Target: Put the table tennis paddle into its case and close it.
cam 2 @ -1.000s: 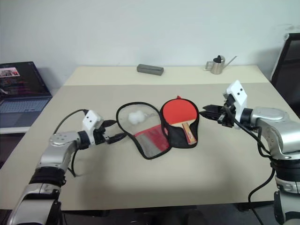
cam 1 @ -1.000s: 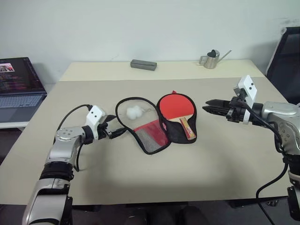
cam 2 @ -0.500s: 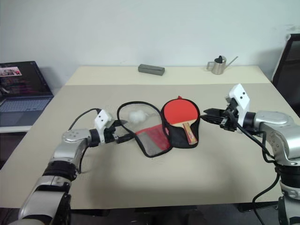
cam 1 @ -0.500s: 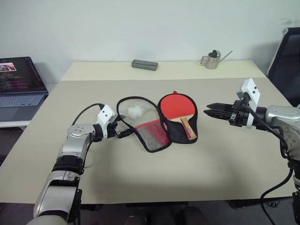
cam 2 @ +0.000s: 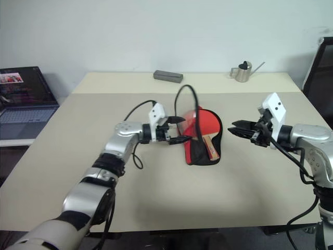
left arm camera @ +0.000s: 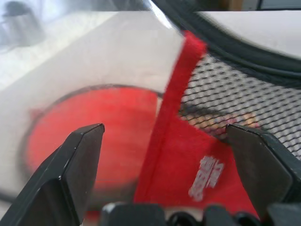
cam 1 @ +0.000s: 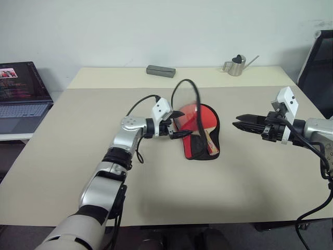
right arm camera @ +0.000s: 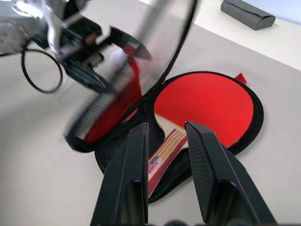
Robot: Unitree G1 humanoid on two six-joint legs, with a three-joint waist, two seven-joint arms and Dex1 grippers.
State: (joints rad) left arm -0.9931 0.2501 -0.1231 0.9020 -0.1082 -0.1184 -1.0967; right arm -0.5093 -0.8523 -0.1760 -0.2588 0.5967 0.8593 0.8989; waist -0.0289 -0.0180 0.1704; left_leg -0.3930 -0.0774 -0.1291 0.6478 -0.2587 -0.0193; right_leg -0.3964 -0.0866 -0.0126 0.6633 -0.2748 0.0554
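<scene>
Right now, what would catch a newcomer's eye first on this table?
The red table tennis paddle lying in its open case at mid-table. The left gripper is at the case's raised flap, tipped over the paddle; the right gripper hovers at the right.

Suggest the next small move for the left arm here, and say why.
Probably carry the flap on over until it lies flat on the paddle. The left gripper, fingers open, is against the case's raised flap, which stands partly folded, while the paddle already rests in the lower half. The right gripper waits apart.
</scene>
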